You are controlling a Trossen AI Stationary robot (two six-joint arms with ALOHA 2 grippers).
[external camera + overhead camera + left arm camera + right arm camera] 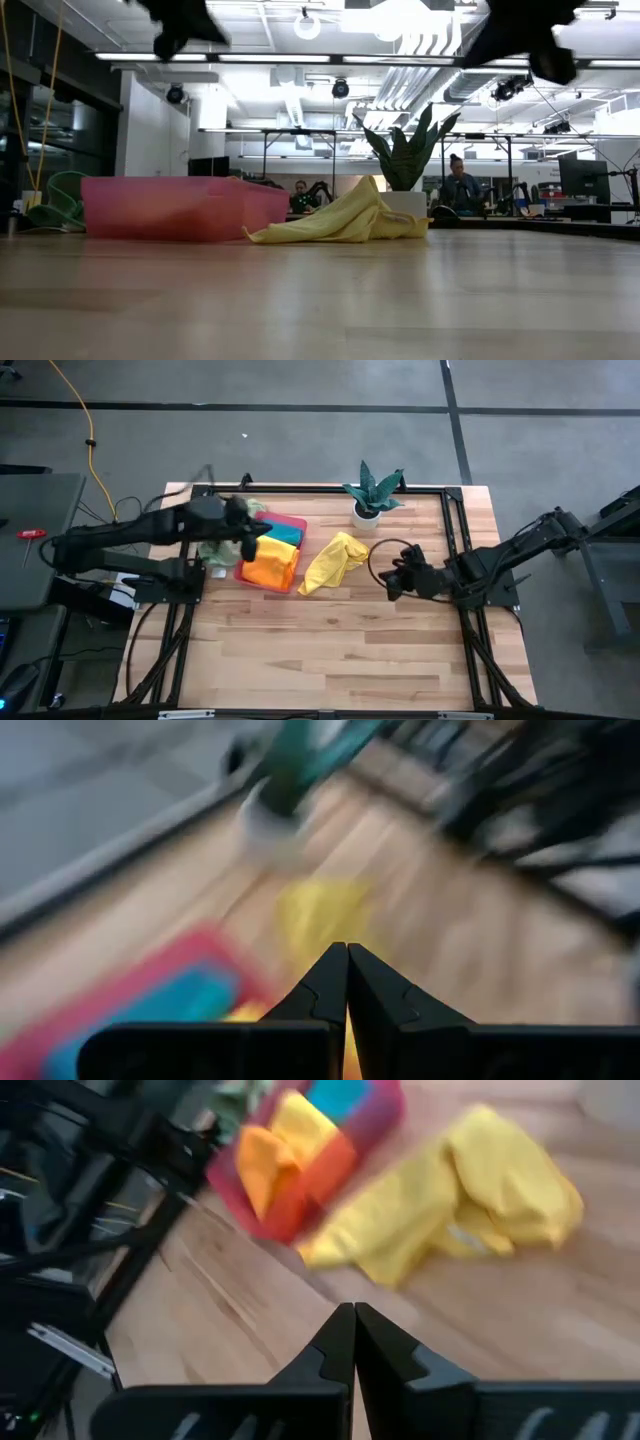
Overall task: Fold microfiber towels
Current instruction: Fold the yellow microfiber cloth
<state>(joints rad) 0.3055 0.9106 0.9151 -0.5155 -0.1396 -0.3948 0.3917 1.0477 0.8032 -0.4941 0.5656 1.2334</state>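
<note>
Bench (330, 650) with pink tray (292, 522) as landmark: you have a crumpled yellow towel (333, 562) lying just beside the tray toward the plant; orange (268, 570), teal (280, 536) and a second yellow towel (277, 548) rest inside it. Judge them light, limp and easily pinched at a corner. Left claw (240, 520) hangs above the tray, right claw (393, 582) beyond the loose towel; both fully closed, holding nothing
</note>
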